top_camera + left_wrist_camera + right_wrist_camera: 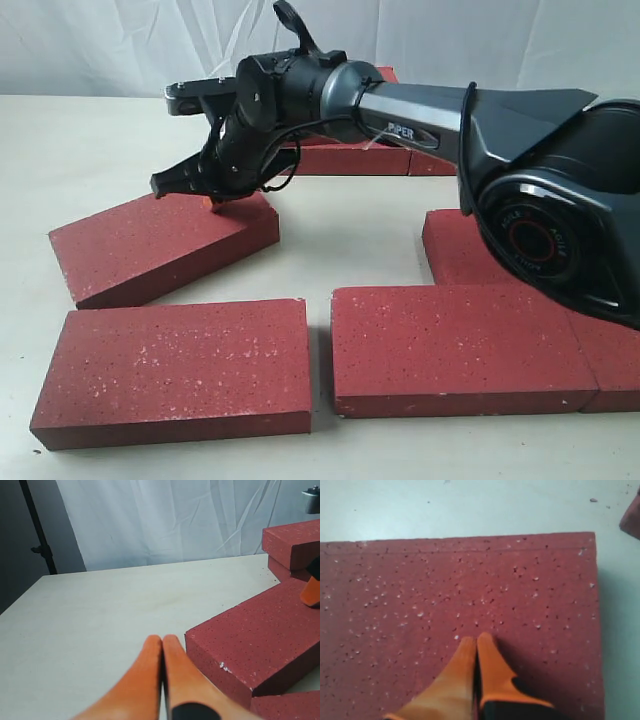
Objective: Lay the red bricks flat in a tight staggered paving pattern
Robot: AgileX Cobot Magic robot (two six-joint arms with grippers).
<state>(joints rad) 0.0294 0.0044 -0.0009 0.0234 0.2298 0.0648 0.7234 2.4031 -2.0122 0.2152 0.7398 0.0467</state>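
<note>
Right claw (476,641) is pressed together with nothing pinched. Its tips are seen on or just above the top face of the skewed brick (165,245), near the brick's upper-right end in the exterior view. Left claw (162,641) is likewise pressed together and empty, held well above the table (100,610) and pointing nearly level, well apart from the same brick. The skewed brick's long axis is seen running lower left to upper right, while the front-left brick (175,365) below it is laid left-to-right. A wedge gap is seen between them, widening rightward. The right arm is judged nearer. The brick likely needs to be swung square and closed up.
</note>
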